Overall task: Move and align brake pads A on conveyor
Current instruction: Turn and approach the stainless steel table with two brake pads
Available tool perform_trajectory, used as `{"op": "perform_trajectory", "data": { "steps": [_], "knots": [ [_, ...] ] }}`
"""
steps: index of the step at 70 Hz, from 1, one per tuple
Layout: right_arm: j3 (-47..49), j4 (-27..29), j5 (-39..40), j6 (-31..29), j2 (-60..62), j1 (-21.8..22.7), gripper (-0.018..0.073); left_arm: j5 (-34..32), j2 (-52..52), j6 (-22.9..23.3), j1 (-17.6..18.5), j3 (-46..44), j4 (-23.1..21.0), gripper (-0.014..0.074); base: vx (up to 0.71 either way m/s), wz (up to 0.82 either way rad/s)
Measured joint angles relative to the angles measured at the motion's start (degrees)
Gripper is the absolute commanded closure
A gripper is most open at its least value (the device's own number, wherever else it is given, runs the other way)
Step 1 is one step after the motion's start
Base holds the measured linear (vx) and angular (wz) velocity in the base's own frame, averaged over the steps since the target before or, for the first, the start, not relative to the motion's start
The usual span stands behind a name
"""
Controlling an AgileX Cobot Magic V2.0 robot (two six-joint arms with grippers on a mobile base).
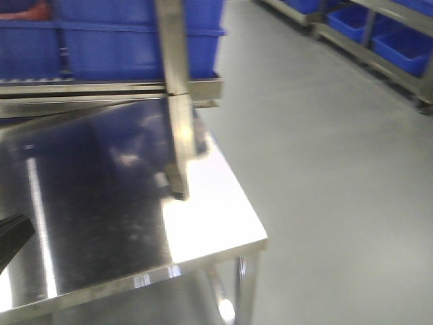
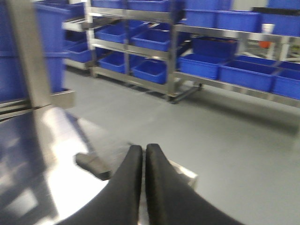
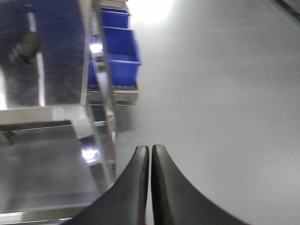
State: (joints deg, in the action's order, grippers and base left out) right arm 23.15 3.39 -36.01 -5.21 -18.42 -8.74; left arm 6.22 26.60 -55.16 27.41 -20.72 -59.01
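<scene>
Hanging above the corner of a shiny, mirror-like steel tabletop (image 2: pixel 61 180), the left end effector (image 2: pixel 143 148) has its two black curved fingers pressed together. Only a hairline slit shows between them, and nothing is gripped. A small dark lump (image 2: pixel 93 165) lies on the tabletop just ahead of the fingertips, blurred.

The right end effector (image 3: pixel 150 148) is likewise closed tip to tip and empty. It is poised over the pale grey floor (image 3: pixel 225 93), with the tabletop's edge to its left.

In the front-facing view, large blue plastic bins (image 1: pixel 135 34) sit on a metal roller track (image 1: pixel 81 91) behind the tabletop, and a steel upright post (image 1: pixel 172 47) crosses in front of them. Across the floor, metal racks (image 2: pixel 173 70) carry more blue bins.

The small dark lump on the tabletop is one of the brake pads A.
</scene>
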Motion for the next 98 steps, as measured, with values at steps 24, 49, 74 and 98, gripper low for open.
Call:
{"op": "perform_trajectory", "data": {
  "steps": [24,49,74,98],
  "knots": [
    [0.0,0.0,0.0,0.0,0.0,0.0,0.0563,-0.1,0.0,0.0,0.0,0.0,0.0,0.0603,0.10,0.64],
    [0.0,0.0,-0.2,0.0,0.0,0.0,0.0563,-0.1,0.0,0.0,0.0,0.0,0.0,0.0603,0.07,0.17],
    [0.0,0.0,-0.2,0.0,0.0,0.0,0.0563,-0.1,0.0,0.0,0.0,0.0,0.0,0.0603,0.14,0.02],
    [0.0,0.0,-0.2,0.0,0.0,0.0,0.0563,-0.1,0.0,0.0,0.0,0.0,0.0,0.0603,0.14,-0.03]
  ]
}}
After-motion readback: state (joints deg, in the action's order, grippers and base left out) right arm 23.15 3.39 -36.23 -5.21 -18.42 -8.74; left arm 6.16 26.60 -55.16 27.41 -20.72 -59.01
